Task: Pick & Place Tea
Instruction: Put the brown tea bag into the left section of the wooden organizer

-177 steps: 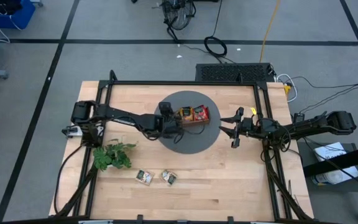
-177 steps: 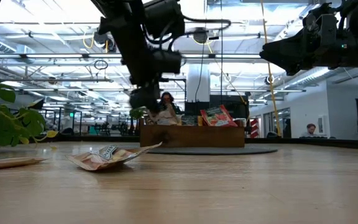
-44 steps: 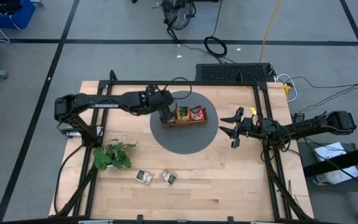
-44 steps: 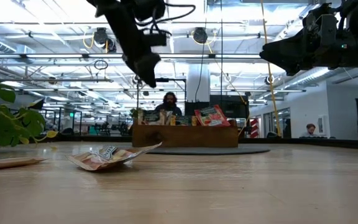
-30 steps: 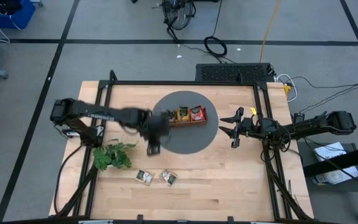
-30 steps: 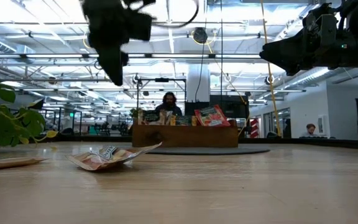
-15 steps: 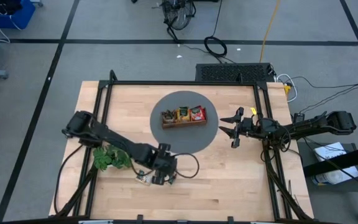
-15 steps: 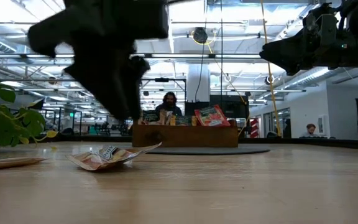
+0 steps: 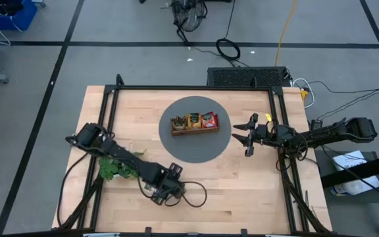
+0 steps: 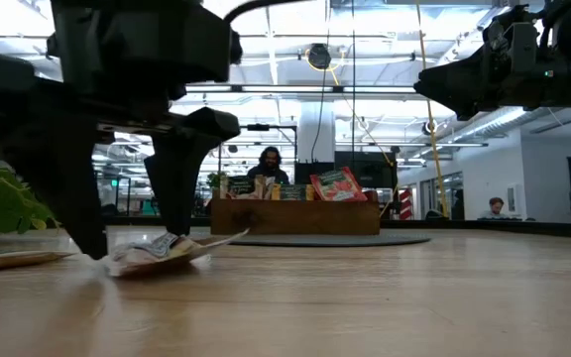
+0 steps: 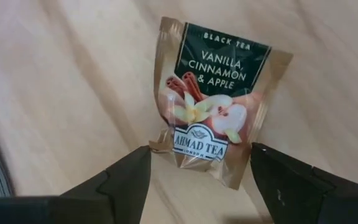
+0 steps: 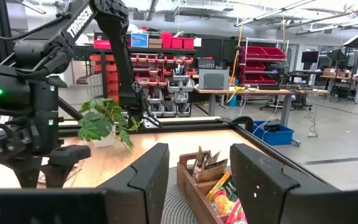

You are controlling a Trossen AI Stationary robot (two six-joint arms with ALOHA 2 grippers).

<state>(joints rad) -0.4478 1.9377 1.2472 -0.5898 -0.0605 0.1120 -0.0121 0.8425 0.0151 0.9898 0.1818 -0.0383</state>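
Near the worktop's [image 9: 242,191] front edge, the left tool [image 10: 132,248] stands open, straddling a pale tea sachet [image 11: 219,102] lying flat between its fingers, apparently untouched; the right tool [image 9: 247,139], part-open, waits far right.

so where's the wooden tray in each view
high view: wooden tray on the grey round mat, table's far middle.
low view: centre background.
left wrist view: not in it.
right wrist view: bottom centre, between the right gripper's fingers.
shared landmark: the leafy plant, near the left arm.
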